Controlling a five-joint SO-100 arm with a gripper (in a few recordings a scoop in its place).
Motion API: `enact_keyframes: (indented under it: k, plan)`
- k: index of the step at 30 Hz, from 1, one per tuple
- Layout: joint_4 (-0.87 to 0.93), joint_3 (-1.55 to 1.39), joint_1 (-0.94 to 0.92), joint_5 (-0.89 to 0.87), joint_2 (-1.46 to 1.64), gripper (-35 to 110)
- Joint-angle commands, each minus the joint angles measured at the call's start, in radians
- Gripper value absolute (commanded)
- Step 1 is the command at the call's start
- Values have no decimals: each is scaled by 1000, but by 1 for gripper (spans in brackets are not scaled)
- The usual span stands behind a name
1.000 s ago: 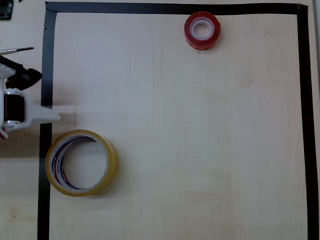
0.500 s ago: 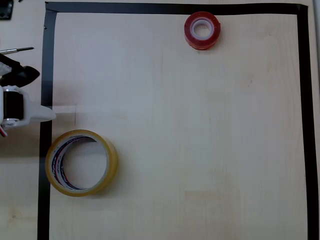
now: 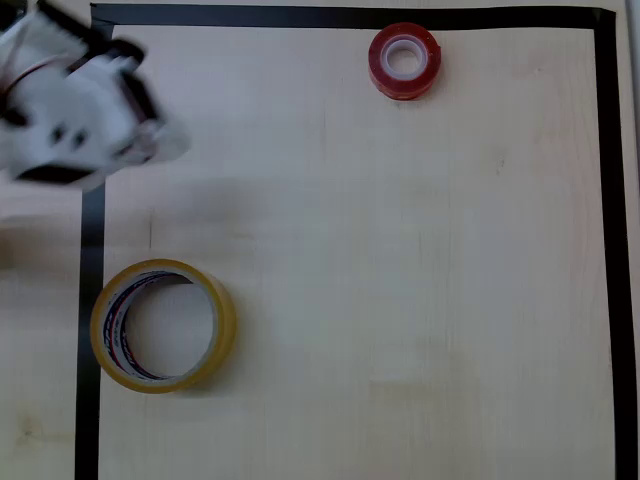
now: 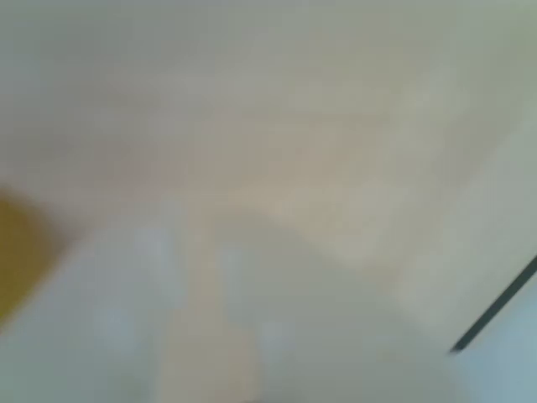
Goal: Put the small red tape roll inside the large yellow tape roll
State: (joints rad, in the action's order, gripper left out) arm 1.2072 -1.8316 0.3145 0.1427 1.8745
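Observation:
The small red tape roll (image 3: 404, 61) lies flat near the top edge of the marked area, right of centre, in the overhead view. The large yellow tape roll (image 3: 163, 325) lies flat at the lower left, its wide hole showing bare table. My gripper (image 3: 150, 135) is a white motion-blurred shape at the upper left, above the yellow roll and far left of the red roll, touching neither. The wrist view is heavily blurred: pale fingers (image 4: 143, 327) show at the bottom and a yellow patch (image 4: 17, 252) at the left edge. Whether the jaws are open cannot be made out.
A black tape border (image 3: 350, 16) frames the light wooden table (image 3: 400, 280) along the top, left and right. The border's black line (image 4: 495, 311) also shows at the right of the wrist view.
The arm has swung up and rightward from the left edge, crossing the black border into the upper-left corner of the marked area. Both tape rolls stay where they were.

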Motion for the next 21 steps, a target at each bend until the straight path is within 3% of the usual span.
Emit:
enact_keyframes:
  k: [1,4,9,12,17,21]
  plan:
    - [-40,275,43,23,-190,0]
    - [-152,304,72,35,-256,0]
    - [-61,580,106,41,-497,0]
    - [-29,592,106,75,-520,0]
    - [-86,637,63,75,-535,0]
    - [-91,827,52,75,-744,0]
